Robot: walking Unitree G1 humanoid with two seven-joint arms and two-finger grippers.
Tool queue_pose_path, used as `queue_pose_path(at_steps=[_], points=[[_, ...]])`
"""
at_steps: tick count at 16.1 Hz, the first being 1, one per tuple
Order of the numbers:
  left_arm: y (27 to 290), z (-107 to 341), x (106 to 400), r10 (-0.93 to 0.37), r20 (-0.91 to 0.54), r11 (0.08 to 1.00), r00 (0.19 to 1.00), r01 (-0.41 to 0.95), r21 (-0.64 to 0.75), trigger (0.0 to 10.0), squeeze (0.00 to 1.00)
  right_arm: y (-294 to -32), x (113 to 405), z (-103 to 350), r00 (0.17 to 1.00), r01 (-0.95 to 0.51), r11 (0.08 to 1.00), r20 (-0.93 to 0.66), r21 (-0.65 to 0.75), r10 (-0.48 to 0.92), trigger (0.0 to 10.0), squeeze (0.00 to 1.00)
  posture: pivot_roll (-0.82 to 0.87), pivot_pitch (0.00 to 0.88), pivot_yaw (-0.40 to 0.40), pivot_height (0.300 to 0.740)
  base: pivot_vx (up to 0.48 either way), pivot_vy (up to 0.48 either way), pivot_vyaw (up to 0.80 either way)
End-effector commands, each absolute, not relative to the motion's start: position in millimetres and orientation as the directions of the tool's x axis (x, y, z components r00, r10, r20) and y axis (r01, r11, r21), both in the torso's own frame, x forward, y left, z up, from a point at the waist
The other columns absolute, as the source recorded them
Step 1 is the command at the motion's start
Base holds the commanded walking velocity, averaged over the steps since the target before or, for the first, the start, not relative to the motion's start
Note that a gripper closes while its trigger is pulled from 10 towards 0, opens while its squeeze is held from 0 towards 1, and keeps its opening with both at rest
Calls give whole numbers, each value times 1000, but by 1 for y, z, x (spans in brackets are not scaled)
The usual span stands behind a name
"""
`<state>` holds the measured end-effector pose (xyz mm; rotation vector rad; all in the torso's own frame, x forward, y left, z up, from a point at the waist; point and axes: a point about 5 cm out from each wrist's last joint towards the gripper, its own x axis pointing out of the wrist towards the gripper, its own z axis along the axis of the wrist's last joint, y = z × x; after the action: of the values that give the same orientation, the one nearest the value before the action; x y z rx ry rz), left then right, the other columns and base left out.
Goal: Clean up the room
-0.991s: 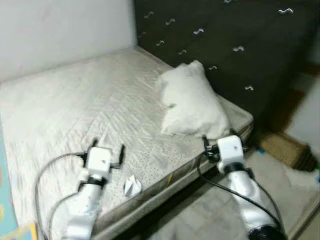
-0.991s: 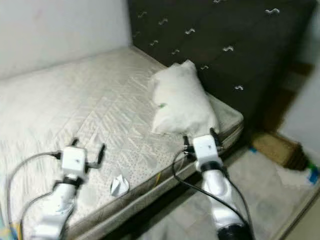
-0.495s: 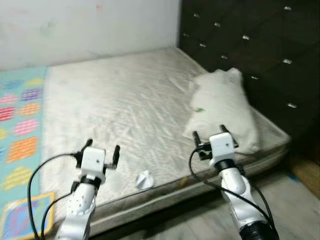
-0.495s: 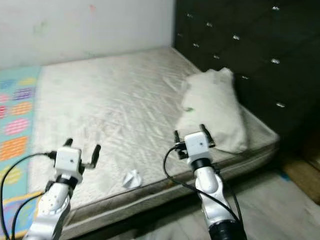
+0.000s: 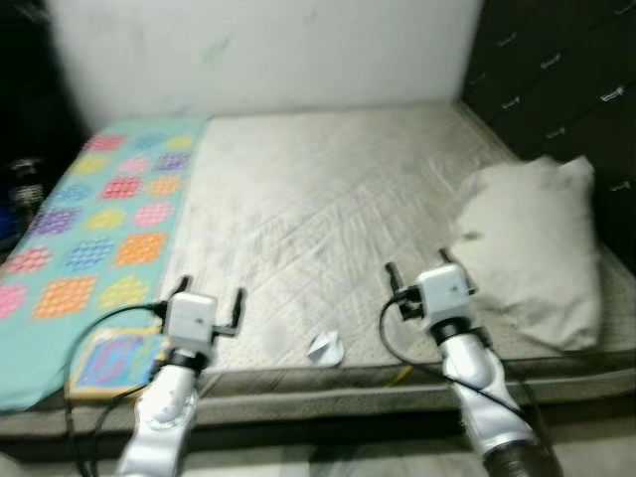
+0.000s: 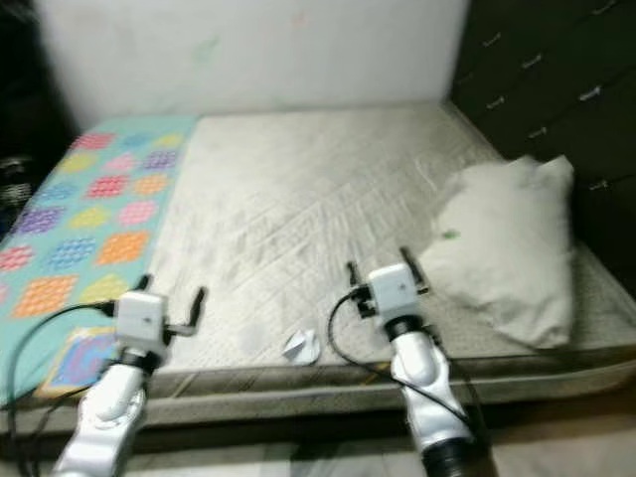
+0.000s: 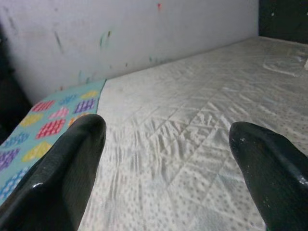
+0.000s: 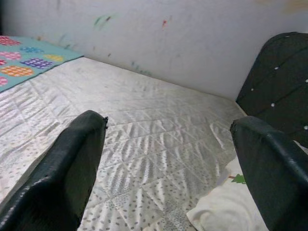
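Observation:
A bare quilted mattress [image 5: 328, 199] fills the middle of the eye views. A small crumpled white paper [image 5: 325, 349] lies near its front edge, between my two arms. A white pillow [image 5: 532, 248] rests at the right by the dark tufted headboard [image 5: 556, 70]. A colourful patterned blanket [image 5: 94, 224] covers the left side, with a flat picture book [image 5: 111, 360] at its near corner. My left gripper [image 5: 209, 295] and right gripper [image 5: 418, 270] both stand open above the front edge, nothing between their fingers. The paper lies between and slightly nearer than both.
A white wall [image 5: 268, 50] with small paint marks runs behind the bed. A dark area [image 5: 25, 159] with dim objects lies at the far left. The floor strip [image 5: 328, 457] shows below the mattress edge.
The whole view has swung left: the pillow and headboard slid to the right and the patterned blanket and book came into view. Both grippers stay open, held in front.

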<state>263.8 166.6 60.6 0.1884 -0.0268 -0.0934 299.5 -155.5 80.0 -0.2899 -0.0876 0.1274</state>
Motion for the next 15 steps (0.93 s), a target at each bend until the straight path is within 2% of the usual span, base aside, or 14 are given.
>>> queue_pose_path(at_steps=[1, 10, 15], points=[[174, 63, 264, -80, 20, 976, 997, 74, 204, 10000, 0, -155, 300, 81, 988, -111, 953, 76, -283, 137, 10000, 0, 87, 13, -3, 740, 0, 0, 469], [173, 62, 258, -48, 22, 981, 999, 43, 191, 10000, 0, -156, 299, 79, 985, -139, 937, 56, -322, 165, 10000, 0, 94, 27, -35, 740, 0, 0, 0], [167, 60, 257, -59, 19, 981, 998, 55, 187, 10000, 0, -158, 301, 80, 984, -141, 935, 57, -327, 169, 10000, 0, 94, 21, -38, 740, 0, 0, 624]])
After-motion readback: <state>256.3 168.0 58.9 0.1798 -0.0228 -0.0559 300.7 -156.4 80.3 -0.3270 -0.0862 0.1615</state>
